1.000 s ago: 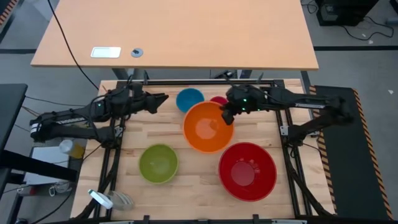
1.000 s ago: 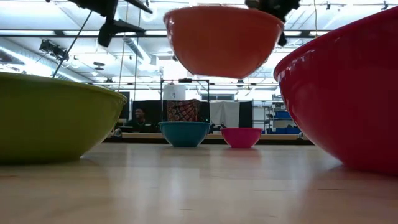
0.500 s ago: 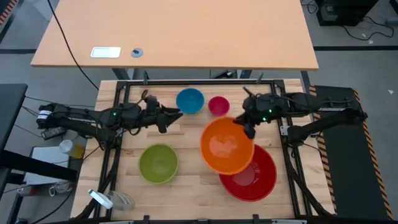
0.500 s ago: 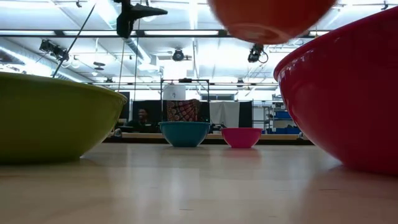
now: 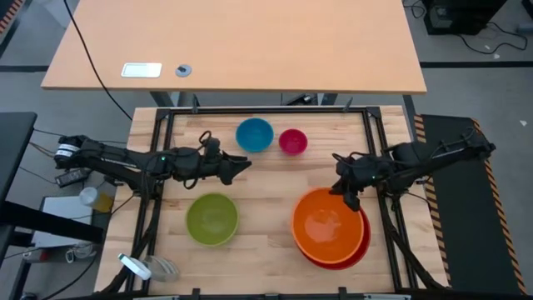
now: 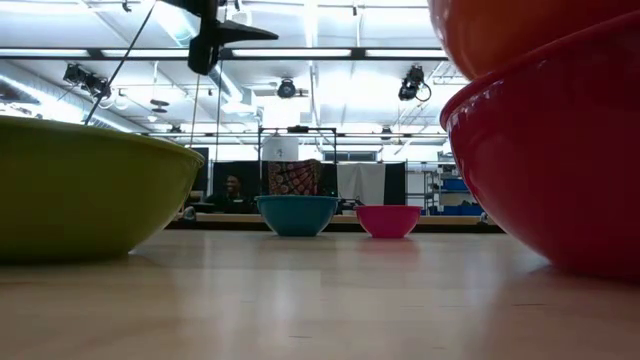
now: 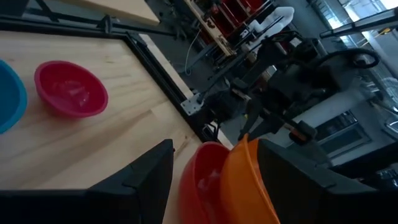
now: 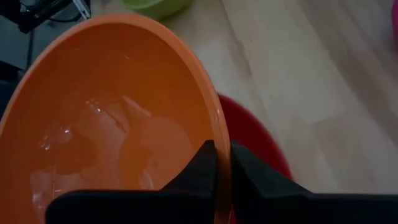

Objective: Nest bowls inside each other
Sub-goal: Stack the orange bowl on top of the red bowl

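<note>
The orange bowl (image 5: 327,227) hangs tilted over the red bowl (image 5: 363,248) at the near right, with my right gripper (image 5: 346,195) shut on its far rim. Whether orange touches red, I cannot tell. The lime green bowl (image 5: 211,218) stands on its base at the near left. The blue bowl (image 5: 254,135) and the small pink bowl (image 5: 292,142) stand side by side at the far middle. My left gripper (image 5: 244,164) hovers open above the bare wood between the blue and green bowls, pointing toward the right, with nothing between its fingers. My right gripper pinches the orange bowl's rim (image 8: 219,127) on its far side, one finger (image 8: 202,167) inside the bowl and the other (image 8: 252,174) outside its wall. The fingers slant down from the far right. The bowl hangs tilted, over the red bowl (image 8: 258,140).
Black frame rails (image 5: 266,110) border the wooden table. A tan desk (image 5: 233,50) stands beyond the far edge. Bare wood lies in the table's middle (image 5: 266,179). In the low view a person (image 6: 228,190) sits far behind the table.
My right gripper has carried the orange bowl from the table's middle toward the near right and down, over the red bowl, which stays in place. My left gripper, still open, has gone toward the table's middle, right and a little nearer.
</note>
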Tool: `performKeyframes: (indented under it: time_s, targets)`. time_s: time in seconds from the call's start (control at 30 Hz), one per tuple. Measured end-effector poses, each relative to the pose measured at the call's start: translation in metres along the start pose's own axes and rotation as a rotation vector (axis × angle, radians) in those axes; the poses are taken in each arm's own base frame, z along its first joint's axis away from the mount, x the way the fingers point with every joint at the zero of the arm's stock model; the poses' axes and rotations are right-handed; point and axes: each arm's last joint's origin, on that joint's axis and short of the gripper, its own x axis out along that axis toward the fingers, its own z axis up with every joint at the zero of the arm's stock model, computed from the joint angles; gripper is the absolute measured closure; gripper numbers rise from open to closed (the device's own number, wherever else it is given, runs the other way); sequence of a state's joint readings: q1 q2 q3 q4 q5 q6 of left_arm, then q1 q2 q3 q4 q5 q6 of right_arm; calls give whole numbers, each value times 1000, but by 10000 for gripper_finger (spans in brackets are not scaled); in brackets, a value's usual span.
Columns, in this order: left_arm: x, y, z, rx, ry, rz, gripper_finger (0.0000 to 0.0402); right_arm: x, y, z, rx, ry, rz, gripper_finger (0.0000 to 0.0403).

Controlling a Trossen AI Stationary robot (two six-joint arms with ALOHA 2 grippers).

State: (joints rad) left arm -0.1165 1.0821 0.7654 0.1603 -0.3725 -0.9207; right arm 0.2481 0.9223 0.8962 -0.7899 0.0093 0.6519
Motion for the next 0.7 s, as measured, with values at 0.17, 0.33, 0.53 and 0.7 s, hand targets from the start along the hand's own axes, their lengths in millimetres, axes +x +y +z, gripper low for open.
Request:
performKeyframes:
  time_s: [0.17,0.33,0.53,0.7]
  targets:
    - [2,1,-2,4,6,8,166,3,-7,-18,15,12,-32,369]
    - [5,3,-4,16,14,22,166,16,-15,-34,-24,98,-150,369]
    - [10,9,-6,36,20,72,166,30,-19,-43,-34,168,-184,360]
    - [13,12,-6,40,19,92,166,35,-19,-43,-33,187,-201,325]
